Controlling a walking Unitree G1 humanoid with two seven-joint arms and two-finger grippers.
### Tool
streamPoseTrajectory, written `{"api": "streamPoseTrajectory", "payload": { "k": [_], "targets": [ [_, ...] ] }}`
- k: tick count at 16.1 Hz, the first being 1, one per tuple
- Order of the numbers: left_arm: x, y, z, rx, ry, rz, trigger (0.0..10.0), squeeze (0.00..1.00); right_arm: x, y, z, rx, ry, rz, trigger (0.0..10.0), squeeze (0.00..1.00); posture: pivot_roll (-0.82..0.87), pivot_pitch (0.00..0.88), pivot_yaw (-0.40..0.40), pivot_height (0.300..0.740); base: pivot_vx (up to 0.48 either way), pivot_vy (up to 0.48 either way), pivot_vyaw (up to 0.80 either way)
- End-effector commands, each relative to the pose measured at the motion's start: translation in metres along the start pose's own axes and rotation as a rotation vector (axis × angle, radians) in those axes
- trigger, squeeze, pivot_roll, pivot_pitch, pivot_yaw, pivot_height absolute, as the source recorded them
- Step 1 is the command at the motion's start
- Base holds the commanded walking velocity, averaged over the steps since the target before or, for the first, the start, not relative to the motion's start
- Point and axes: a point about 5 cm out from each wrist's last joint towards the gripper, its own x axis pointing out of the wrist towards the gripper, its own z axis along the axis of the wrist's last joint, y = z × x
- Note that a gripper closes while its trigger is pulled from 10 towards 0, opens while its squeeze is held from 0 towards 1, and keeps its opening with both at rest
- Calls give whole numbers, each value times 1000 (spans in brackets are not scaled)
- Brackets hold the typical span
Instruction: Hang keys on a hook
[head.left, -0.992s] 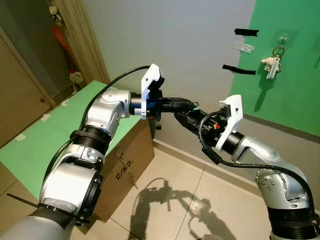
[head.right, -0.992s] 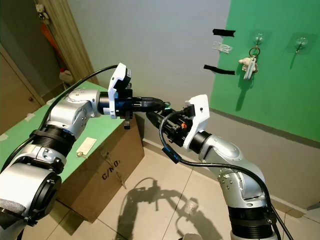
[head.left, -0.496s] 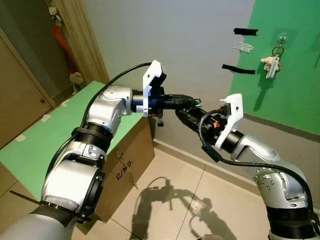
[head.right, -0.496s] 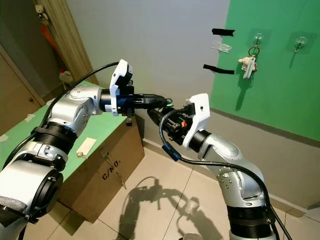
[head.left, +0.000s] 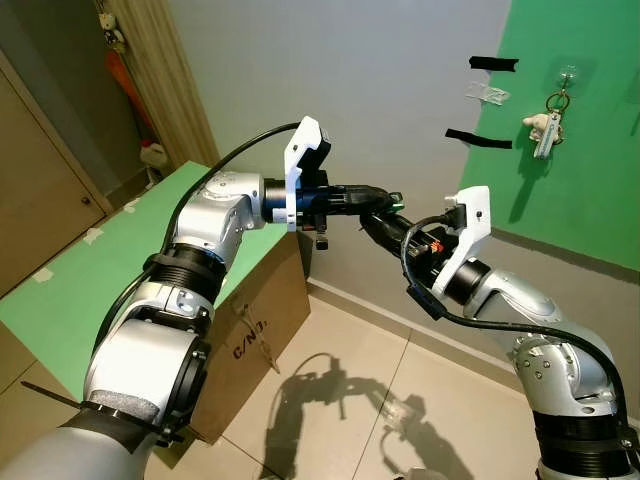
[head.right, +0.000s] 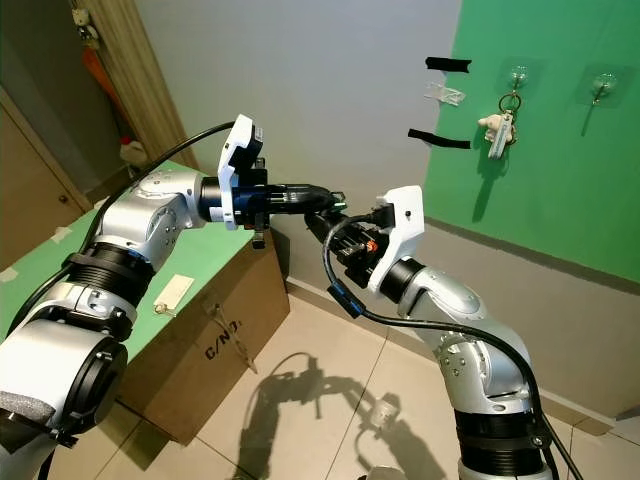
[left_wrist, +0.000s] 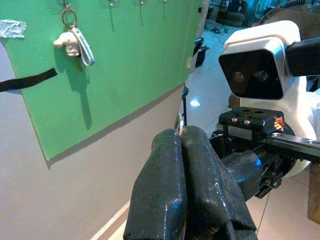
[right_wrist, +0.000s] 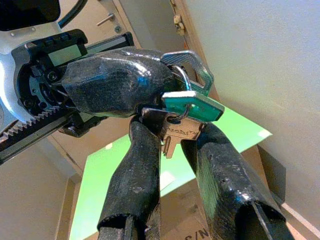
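Right gripper (right_wrist: 172, 150) has barely moved, fingers spread around the metal, green-headed keys (right_wrist: 187, 107) pinched by left gripper (head.left: 392, 201).

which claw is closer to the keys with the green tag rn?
Left. The left claw is shut on the keys; the right claw is open, its fingers either side of them, not gripping.

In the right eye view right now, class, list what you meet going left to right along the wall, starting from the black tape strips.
Black tape strips → toy keychain hanging on the first hook → bare second hook.
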Motion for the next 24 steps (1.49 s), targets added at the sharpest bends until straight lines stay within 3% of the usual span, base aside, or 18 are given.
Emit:
{"api": "streamPoseTrajectory", "payload": {
  "k": [1,6,12,17,23,24],
  "targets": [
    [4,-1,4,7,-8,-11,10000,0,5,7,2,-12,-5,36,0,0,-256,0,127,736,0,0,0],
    [16,-11,11,-96,-122,-72,10000,0,7,7,1,-2,-12,33,0,0,-258,0,127,736,0,0,0],
    [15,-12,10,-118,-129,-23,10000,0,6,8,-2,5,-15,38,0,0,-252,0,125,736,0,0,0],
    [13,-5,1,6,-8,102,10000,0,7,9,-3,8,-19,37,0,0,-249,0,128,736,0,0,0],
    [18,-9,-4,12,6,74,10000,0,8,11,-3,13,-32,38,0,0,-250,0,132,736,0,0,0],
    [17,-10,-4,15,3,61,10000,82,8,11,-3,13,-34,37,0,0,-251,0,135,736,0,0,0]
  ]
}}
